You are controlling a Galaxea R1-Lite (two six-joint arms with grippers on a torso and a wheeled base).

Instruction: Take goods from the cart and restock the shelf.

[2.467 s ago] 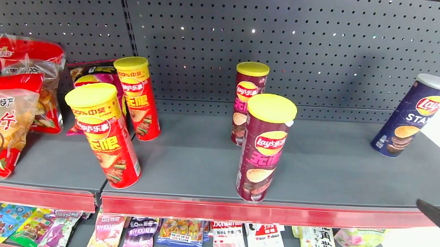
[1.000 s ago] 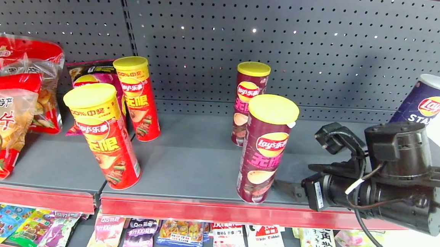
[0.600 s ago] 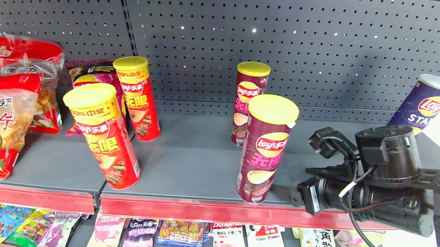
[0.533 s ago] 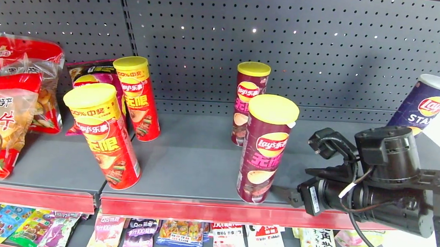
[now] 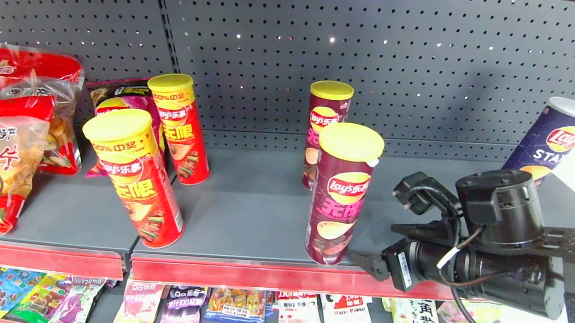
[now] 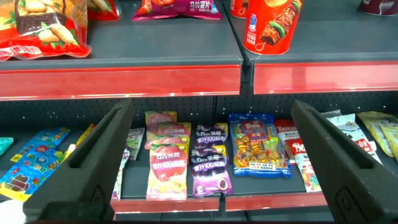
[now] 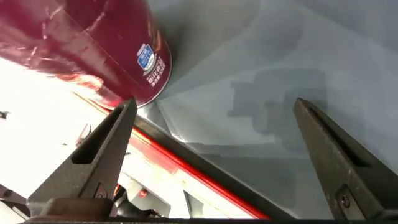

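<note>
Right hand (image 7: 214,107) held wide open and empty at the foot of the front maroon canister (image 5: 343,195).
The left hand (image 6: 211,106) is likewise spread wide and empty, lower than that canister, and is faced toward candy packets (image 6: 211,168). The front maroon canister is stood at the front edge of the shelf (image 5: 254,214), with the right hand just beside its base on its right. A second maroon canister (image 5: 326,109) is set directly behind it, two red canisters (image 5: 137,177) are placed to its left, and a blue canister (image 5: 543,142) is seen far to its right, farther back.

Maroon chip can (image 5: 343,195) (yellow lid (image 5: 351,141)) standing at the front edge of the grey shelf (image 5: 254,219)
</note>
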